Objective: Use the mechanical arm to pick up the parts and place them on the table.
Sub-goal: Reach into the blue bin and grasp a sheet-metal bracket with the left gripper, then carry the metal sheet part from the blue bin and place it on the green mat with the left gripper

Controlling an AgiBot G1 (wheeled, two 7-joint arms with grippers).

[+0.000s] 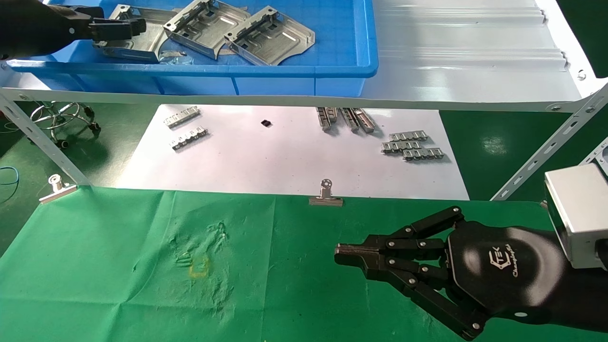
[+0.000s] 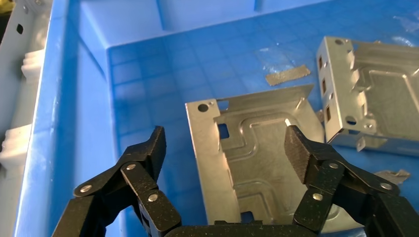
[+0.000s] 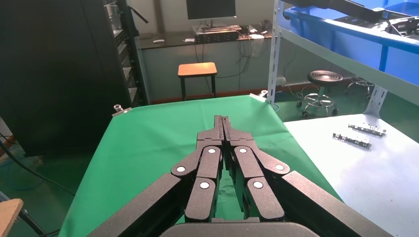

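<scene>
Reaching into blue bin [image 1: 342,71] at 11 o'clock of head view, left hand [image 1: 124,27] spread wide, fingers [image 2: 300,146] straddling leftmost part [image 2: 262,163], not yet clenched. Two more parts [image 1: 205,26] [image 1: 271,35] lie in bin toward 12 o'clock, overlapping. Right hand [image 1: 339,251] parked at 4 o'clock over green counter [image 1: 118,266], fingers pressed together, grasping nothing. Clip [image 1: 326,194] on counter's far edge.
</scene>
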